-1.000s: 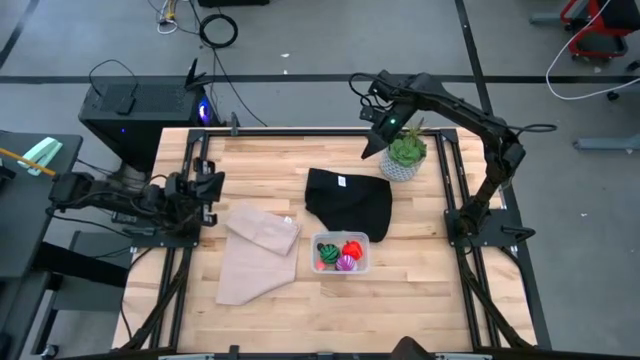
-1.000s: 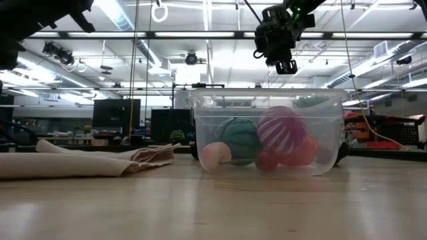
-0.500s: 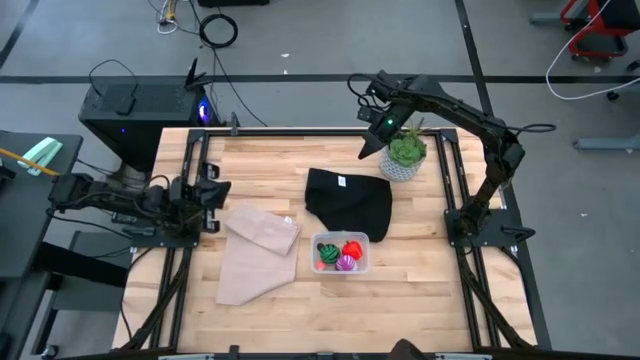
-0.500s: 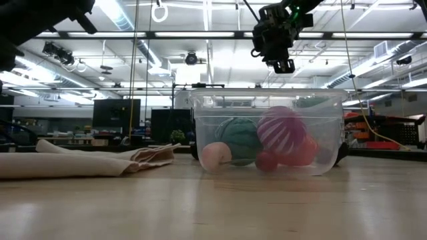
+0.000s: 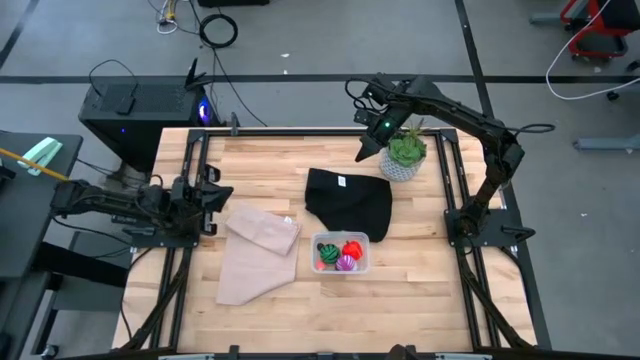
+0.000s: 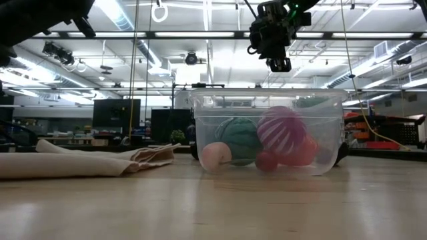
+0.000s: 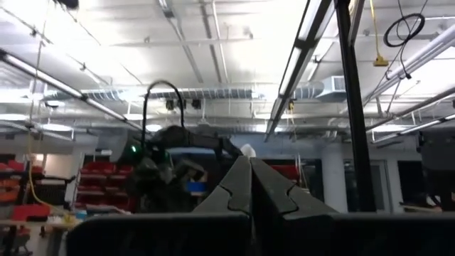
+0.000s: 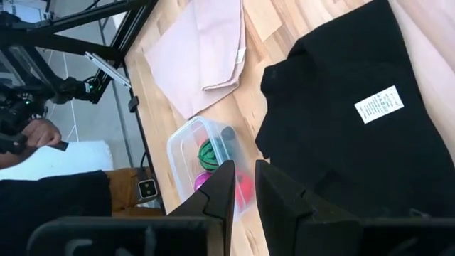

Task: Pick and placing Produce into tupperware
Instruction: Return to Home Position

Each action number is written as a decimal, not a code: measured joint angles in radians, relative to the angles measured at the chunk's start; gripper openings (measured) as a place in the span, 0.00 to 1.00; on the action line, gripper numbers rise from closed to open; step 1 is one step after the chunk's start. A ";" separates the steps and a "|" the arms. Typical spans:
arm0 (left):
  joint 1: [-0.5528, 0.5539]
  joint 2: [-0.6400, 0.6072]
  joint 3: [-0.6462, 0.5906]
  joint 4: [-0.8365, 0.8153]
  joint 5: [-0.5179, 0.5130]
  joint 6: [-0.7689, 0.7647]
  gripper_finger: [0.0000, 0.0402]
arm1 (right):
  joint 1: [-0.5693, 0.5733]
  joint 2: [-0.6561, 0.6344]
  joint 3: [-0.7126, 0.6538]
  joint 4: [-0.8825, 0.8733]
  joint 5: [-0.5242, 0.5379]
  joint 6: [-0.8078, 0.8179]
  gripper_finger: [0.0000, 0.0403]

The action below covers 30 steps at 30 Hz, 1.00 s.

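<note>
The clear tupperware (image 5: pixel 342 253) stands on the wooden table near its middle. Inside lie the red piece (image 5: pixel 352 249), the dark-green striped ball (image 5: pixel 326 253) and the purple ribbed ball (image 5: pixel 346 263). The low view shows the tupperware (image 6: pixel 267 137) with a pale round piece (image 6: pixel 216 157) in it too. My right gripper (image 5: pixel 368 150) hangs high over the far side, beside the plant, its fingers a narrow gap apart and holding nothing. In its wrist view the tupperware (image 8: pixel 210 153) lies far below. My left gripper (image 5: pixel 215 192) waits at the left edge, shut and empty.
A black cloth (image 5: pixel 350 200) lies just beyond the tupperware, and a folded beige cloth (image 5: pixel 255 250) lies to its left. A leafy plant in a pale pot (image 5: pixel 405 155) stands at the far right, next to my right arm. A person's hand (image 8: pixel 39 135) shows beyond the table's near side.
My right gripper has barely moved, still high over the far side. The tupperware and the pieces in it have stayed where they were.
</note>
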 joint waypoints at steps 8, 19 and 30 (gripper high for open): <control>0.000 -0.227 0.000 -0.294 -0.012 -0.020 0.00 | -0.001 0.000 0.000 0.015 0.000 0.000 0.15; 0.000 -0.430 0.000 -0.589 0.028 -0.078 0.01 | -0.001 0.000 0.000 0.053 0.001 0.032 0.15; 0.000 -0.474 -0.001 -0.739 0.097 -0.097 0.00 | -0.001 0.000 0.000 0.064 0.030 0.071 0.15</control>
